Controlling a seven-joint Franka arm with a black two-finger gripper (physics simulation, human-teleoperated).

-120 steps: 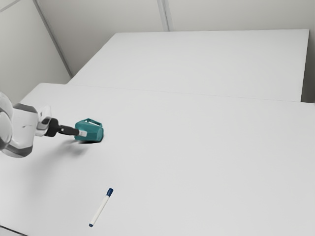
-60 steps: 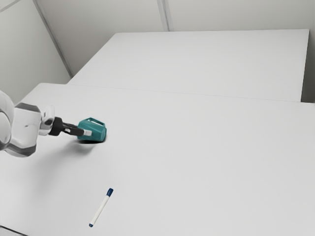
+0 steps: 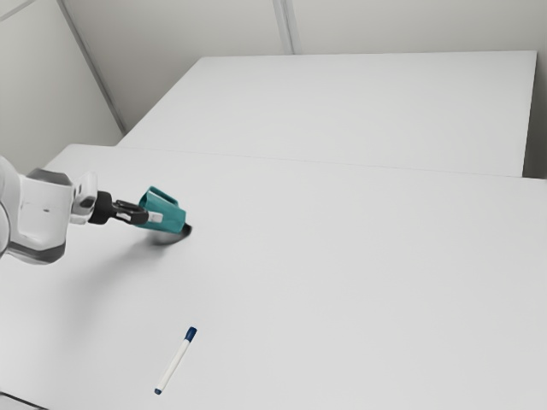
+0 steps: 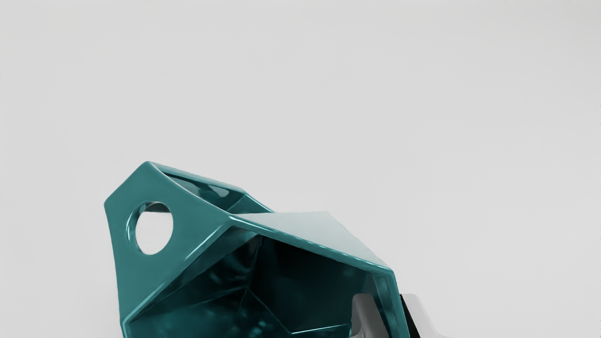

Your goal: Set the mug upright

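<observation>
Tool (image 3: 154,217) closed onto the side wall of the mug (image 3: 170,215), the fingers parted by about the wall's thickness: one finger (image 4: 368,314) sits inside the cup, the other (image 4: 420,314) against the outside. The mug is teal and many-sided, and it tilts, its open mouth facing back toward the tool and raised, its base pointing away from the tool and down. I cannot tell whether any edge of the base touches the bench (image 3: 342,273). The rim (image 4: 310,245) runs away from the fingers to the handle (image 4: 188,220), which stands off the upper side of the mug, clear of both fingers, with a round hole through its flat face. Inside, the cup is dark and glossy. Behind the tool, the white and grey arm (image 3: 43,213) reaches in from the exterior view's left. A soft shadow falls on the bench beneath the tool and mug.

Well apart from the tool, toward the exterior camera, a white marker (image 3: 175,363) lies flat on the bench, its dark blue cap at the end nearer the tool. Farther off on that same side runs a thin dark cord (image 3: 24,401). Across the bench, beyond the tool and mug, stand a second white table (image 3: 367,102) and pale walls (image 3: 171,34).
</observation>
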